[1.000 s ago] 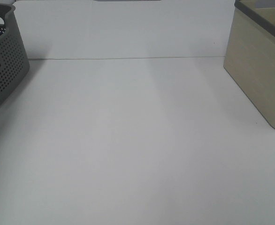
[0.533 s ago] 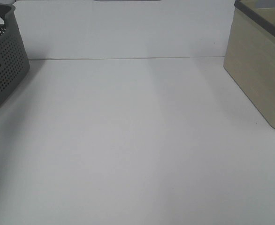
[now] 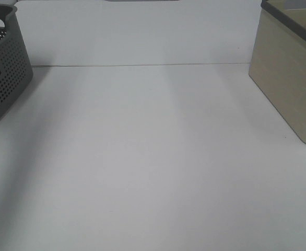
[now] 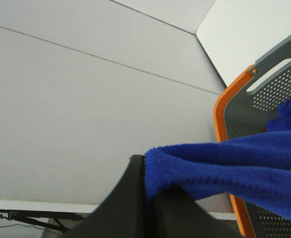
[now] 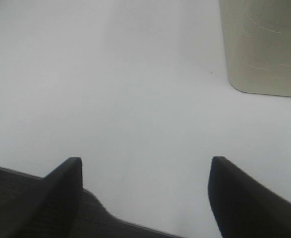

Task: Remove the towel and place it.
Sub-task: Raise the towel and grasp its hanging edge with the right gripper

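The royal-blue plush towel (image 4: 245, 166) shows only in the left wrist view. My left gripper (image 4: 148, 191) is shut on its edge and holds it lifted, with the rest trailing back to the grey basket with an orange rim (image 4: 235, 119). In the exterior high view the towel and both grippers are out of sight; only the grey perforated basket (image 3: 1, 78) shows at the far left edge. My right gripper (image 5: 145, 173) is open and empty above the bare white table (image 5: 135, 89).
A beige bin with a grey rim (image 3: 291, 73) stands at the right edge of the table and also shows in the right wrist view (image 5: 264, 44). The white table (image 3: 153, 157) stretches between the two containers.
A second ago a patch of blue towel showed inside the grey basket at the far left of the exterior high view. It is gone from there now.
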Controlling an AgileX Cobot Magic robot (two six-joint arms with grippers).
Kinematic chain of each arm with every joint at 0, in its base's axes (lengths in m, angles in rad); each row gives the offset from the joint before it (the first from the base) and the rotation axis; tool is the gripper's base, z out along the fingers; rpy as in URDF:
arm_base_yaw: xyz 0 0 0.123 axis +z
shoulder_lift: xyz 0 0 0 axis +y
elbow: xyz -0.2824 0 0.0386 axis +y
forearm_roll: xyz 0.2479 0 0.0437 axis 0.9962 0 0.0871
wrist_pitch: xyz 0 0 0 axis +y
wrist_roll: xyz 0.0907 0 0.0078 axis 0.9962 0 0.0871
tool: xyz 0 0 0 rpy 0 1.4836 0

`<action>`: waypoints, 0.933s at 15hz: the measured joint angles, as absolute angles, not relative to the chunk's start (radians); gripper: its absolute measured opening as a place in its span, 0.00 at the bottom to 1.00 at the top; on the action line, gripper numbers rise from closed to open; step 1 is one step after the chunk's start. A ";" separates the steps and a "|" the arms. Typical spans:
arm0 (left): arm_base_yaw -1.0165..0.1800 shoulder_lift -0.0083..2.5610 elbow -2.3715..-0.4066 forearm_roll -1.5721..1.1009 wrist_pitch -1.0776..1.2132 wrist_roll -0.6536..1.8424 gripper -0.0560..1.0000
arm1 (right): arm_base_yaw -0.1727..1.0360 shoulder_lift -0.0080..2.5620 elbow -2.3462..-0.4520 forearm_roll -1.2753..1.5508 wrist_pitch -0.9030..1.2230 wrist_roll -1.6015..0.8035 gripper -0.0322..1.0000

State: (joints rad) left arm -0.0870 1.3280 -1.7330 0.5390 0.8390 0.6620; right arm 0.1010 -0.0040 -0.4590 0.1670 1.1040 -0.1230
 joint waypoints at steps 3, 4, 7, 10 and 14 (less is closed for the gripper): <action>-0.278 1.329 -1.737 0.566 0.841 0.639 0.05 | 0.101 0.090 -0.465 0.348 0.944 -0.219 0.71; -0.317 1.332 -1.737 0.567 0.841 0.636 0.05 | 0.101 0.151 -0.465 0.423 0.876 -0.310 0.71; -0.402 1.351 -1.737 0.571 0.842 0.624 0.05 | 0.101 0.334 -0.465 0.673 0.759 -0.614 0.71; -0.491 1.387 -1.737 0.573 0.844 0.620 0.05 | 0.102 0.578 -0.467 1.088 0.724 -1.080 0.71; -0.617 1.456 -1.737 0.586 0.855 0.566 0.05 | 0.103 0.958 -0.489 1.645 0.842 -1.684 0.71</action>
State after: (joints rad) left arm -0.6170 1.4560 -1.7370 0.5860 0.8550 0.5660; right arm 0.1030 0.9580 -0.4890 1.6450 0.8420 -1.6840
